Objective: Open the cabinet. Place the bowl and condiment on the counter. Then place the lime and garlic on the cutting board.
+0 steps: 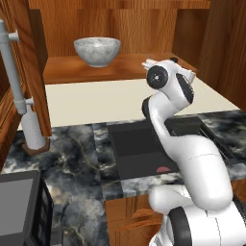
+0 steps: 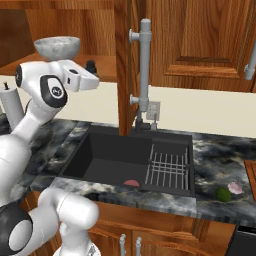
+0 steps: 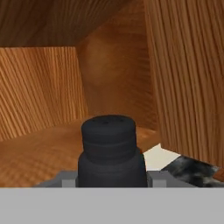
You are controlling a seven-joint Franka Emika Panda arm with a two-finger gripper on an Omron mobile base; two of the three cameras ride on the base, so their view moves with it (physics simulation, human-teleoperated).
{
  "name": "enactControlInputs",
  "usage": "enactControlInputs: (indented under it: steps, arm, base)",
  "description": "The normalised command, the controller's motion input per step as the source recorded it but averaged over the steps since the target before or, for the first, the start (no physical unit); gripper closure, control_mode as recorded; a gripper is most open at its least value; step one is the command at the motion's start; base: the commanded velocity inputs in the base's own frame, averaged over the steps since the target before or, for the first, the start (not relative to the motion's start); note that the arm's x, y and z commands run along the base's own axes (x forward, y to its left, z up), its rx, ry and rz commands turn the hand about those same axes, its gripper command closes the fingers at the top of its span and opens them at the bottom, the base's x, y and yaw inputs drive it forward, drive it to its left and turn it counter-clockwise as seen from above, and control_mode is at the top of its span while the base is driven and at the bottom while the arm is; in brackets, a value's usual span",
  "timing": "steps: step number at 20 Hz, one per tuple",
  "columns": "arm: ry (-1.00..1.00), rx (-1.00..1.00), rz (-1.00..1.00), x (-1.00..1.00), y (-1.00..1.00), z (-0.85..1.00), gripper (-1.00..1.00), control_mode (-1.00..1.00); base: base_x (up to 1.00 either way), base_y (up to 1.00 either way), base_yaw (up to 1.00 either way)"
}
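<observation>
The tool [image 3: 112,183] is deep in the open cabinet [image 3: 43,87], its tips set either side of the condiment [image 3: 112,151] on the shelf, seemingly pinching it. That makes this the condiment step; next comes a lift clear and down to the bench [image 1: 77,158].

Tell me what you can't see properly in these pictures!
- Gripper fingertips: in the hand view the black condiment and the bottom edge cover them, so whether they squeeze it is unclear.
- Condiment: in the right base view the robot's hand hides most of it.
- Cutting board: cut off by the right edge of the right base view.
- Garlic and lime: too small for detail.
</observation>
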Motion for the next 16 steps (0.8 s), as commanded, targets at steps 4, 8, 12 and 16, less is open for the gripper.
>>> enactControlInputs:
  steps: [4, 8, 12, 16]
  arm:
    - [0.0, 0.0, -0.06, -0.59, 0.0, 0.01, 1.0, -1.0]
    - [0.0, 0.0, -0.05, -0.57, 0.0, 0.0, 1.0, -1.0]
    - [-0.02, 0.0, -0.03, -0.54, 0.0, -0.04, 1.0, -1.0]
    - [-0.02, 0.0, -0.02, -0.52, 0.0, -0.05, 1.0, -1.0]
  base:
    - [0.0, 0.0, 0.0]
    - [0.0, 0.0, 0.0]
    - [0.0, 0.0, 0.0]
    - [0.0, 0.0, 0.0]
